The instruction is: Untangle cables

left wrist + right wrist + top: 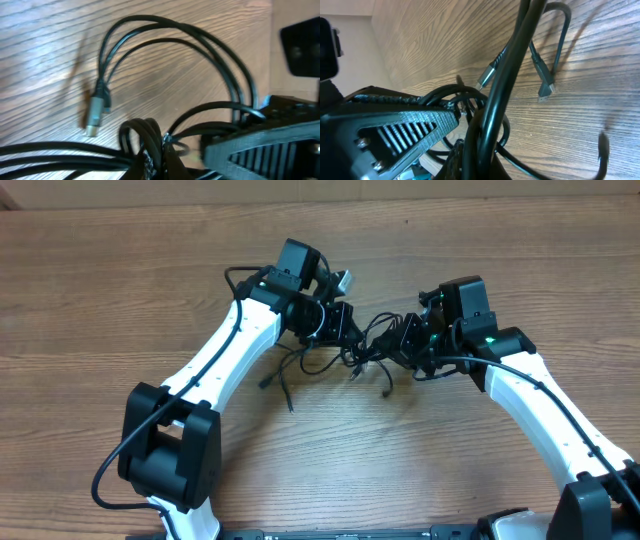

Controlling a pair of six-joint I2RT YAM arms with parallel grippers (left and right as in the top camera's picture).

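The cables (372,342) are a knot of thin black cords held up above the wooden table (120,270) between my two arms. My left gripper (345,330) is shut on the knot's left side. The left wrist view shows its fingers pinching a bunch of strands (150,137), with a grey plug (92,117) hanging loose above the wood beyond. My right gripper (408,345) is shut on the knot's right side. In the right wrist view, thick strands (512,75) run up from its jaws, past two plug ends (547,90) hanging above the table.
Loose cable ends trail toward the table's front (288,395) and under the knot (385,388). Each wrist view shows the other gripper's ribbed body very close (265,150) (405,130). Bare wood surrounds the tangle.
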